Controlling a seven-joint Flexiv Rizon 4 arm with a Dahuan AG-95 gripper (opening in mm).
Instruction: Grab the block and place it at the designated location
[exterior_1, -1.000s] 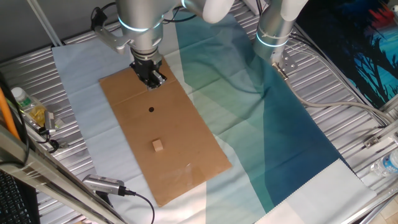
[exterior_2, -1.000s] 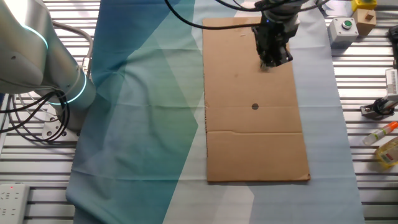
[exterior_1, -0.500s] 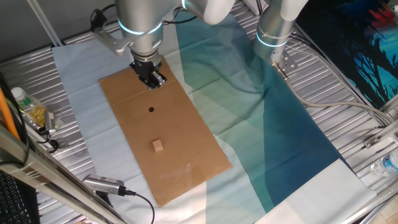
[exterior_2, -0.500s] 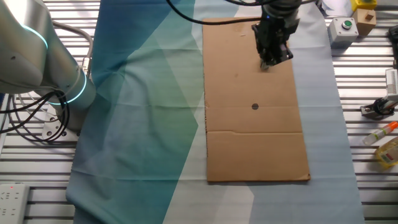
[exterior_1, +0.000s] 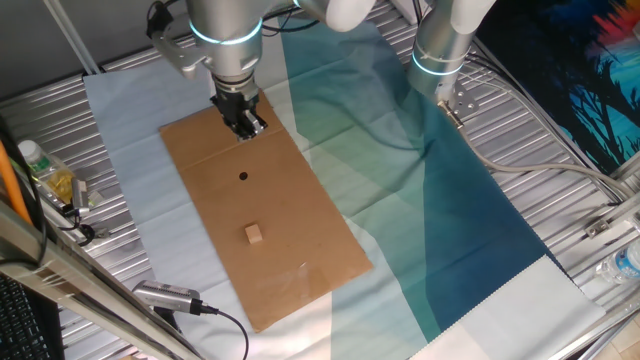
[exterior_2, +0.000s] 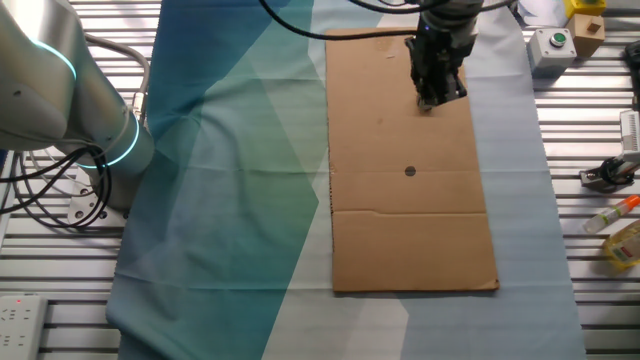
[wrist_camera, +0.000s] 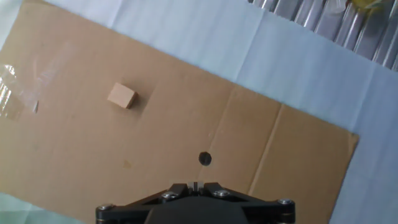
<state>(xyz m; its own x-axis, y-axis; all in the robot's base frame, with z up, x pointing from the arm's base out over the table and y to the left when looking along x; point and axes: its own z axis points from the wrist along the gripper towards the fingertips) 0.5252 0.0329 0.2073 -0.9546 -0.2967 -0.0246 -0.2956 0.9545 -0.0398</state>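
The block (exterior_1: 253, 233), a small pale wooden cube, lies on the brown cardboard sheet (exterior_1: 300, 250) toward its near end. In the hand view the block (wrist_camera: 122, 96) sits at the upper left. The designated location, a black dot (exterior_1: 243, 177), is mid-sheet and shows in the other fixed view (exterior_2: 410, 172) and in the hand view (wrist_camera: 204, 158). My gripper (exterior_1: 247, 125) hangs above the far end of the sheet, beyond the dot, with its jaws together and empty. It also shows in the other fixed view (exterior_2: 430, 98), where it hides the block, and in the hand view (wrist_camera: 194, 186).
A teal cloth (exterior_1: 430, 200) covers the table beside the sheet. A second arm's base (exterior_2: 90, 110) stands on it. A bottle (exterior_1: 45, 172) and a cabled tool (exterior_1: 168, 297) lie at the left. A button box (exterior_2: 553, 42) and small bottles (exterior_2: 622, 240) lie past the sheet's edge.
My gripper has barely moved. The block and the dot have not moved.
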